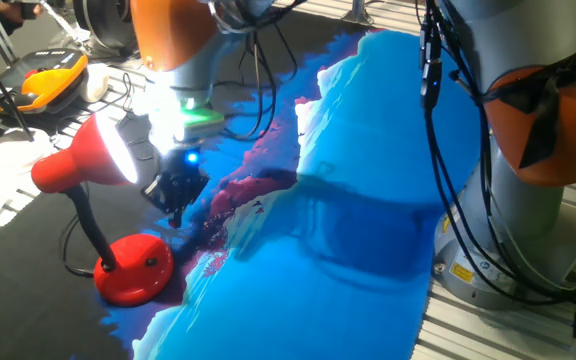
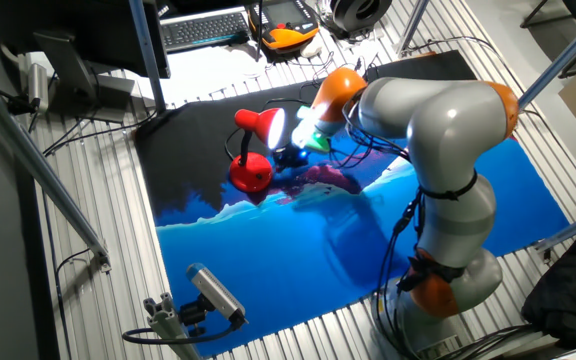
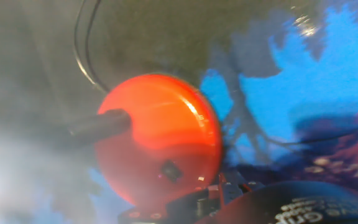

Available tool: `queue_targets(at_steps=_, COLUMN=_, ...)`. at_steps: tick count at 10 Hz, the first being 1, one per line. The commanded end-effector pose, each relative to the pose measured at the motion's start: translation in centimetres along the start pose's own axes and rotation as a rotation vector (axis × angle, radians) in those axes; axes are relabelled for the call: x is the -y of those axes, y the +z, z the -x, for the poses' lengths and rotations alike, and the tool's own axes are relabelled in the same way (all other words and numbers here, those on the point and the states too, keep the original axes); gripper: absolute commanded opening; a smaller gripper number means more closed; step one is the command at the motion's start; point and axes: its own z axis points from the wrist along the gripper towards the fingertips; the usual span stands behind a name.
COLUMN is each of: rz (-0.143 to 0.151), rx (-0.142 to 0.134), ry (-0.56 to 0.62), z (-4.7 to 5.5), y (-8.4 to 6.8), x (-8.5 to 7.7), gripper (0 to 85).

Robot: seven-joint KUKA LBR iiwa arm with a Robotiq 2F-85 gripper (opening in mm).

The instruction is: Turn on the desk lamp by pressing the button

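Note:
The red desk lamp stands on the black and blue cloth, with its cone shade (image 1: 83,160) glowing bright white inside. Its thin black neck runs down to the round red base (image 1: 133,270). The button (image 1: 151,262) is a tiny dark dot on top of the base. In the hand view the base (image 3: 160,124) fills the middle and the button (image 3: 171,170) shows as a small dark square near its lower edge. My gripper (image 1: 176,195) hangs just above and to the right of the base, close to the shade, not touching the base. Its fingertips are not clear in any view. In the other fixed view the lamp (image 2: 253,150) sits left of my gripper (image 2: 290,157).
A blue patterned cloth (image 1: 368,200) covers most of the table. The lamp's black cord (image 3: 82,50) loops behind the base. An orange-and-black gadget (image 1: 53,80) lies at the far left, and a keyboard (image 2: 203,28) lies at the back. The arm's own base (image 2: 448,280) stands on the cloth's right side.

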Motion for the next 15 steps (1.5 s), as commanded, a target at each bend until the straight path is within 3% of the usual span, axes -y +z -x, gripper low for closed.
queue_targets(at_steps=1, rz=-0.020, rx=0.002, ry=-0.024, z=0.0, y=-0.5, x=0.6, gripper=0.0)
queue_targets(at_steps=3, rz=-0.045, rx=-0.004, ry=-0.076, z=0.3, y=-1.8, x=1.7, gripper=0.0)
queue_targets(at_steps=5, rz=-0.064, rx=-0.051, ry=-0.115, z=1.4, y=-4.2, x=2.6, gripper=0.0)
queue_targets(at_steps=6, rz=-0.072, rx=-0.060, ry=-0.129, z=1.9, y=-5.3, x=2.9, gripper=0.0)
queue_targets(at_steps=7, rz=-0.097, rx=-0.068, ry=-0.151, z=2.4, y=-6.4, x=3.0, gripper=0.0)
queue_targets(at_steps=9, rz=-0.186, rx=-0.079, ry=-0.214, z=3.1, y=-8.8, x=2.4, gripper=0.0)
queue_targets(at_steps=10, rz=-0.214, rx=-0.084, ry=-0.232, z=3.3, y=-9.9, x=1.9, gripper=0.0)
queue_targets(at_steps=11, rz=-0.265, rx=-0.072, ry=-0.260, z=3.1, y=-10.4, x=1.6, gripper=0.0)
queue_targets(at_steps=12, rz=-0.275, rx=-0.066, ry=-0.268, z=3.0, y=-10.7, x=1.4, gripper=0.0)
queue_targets(at_steps=14, rz=-0.261, rx=-0.070, ry=-0.279, z=3.1, y=-11.2, x=1.8, gripper=0.0)
queue_targets(at_steps=15, rz=-0.274, rx=-0.071, ry=-0.294, z=3.1, y=-11.3, x=1.9, gripper=0.0)
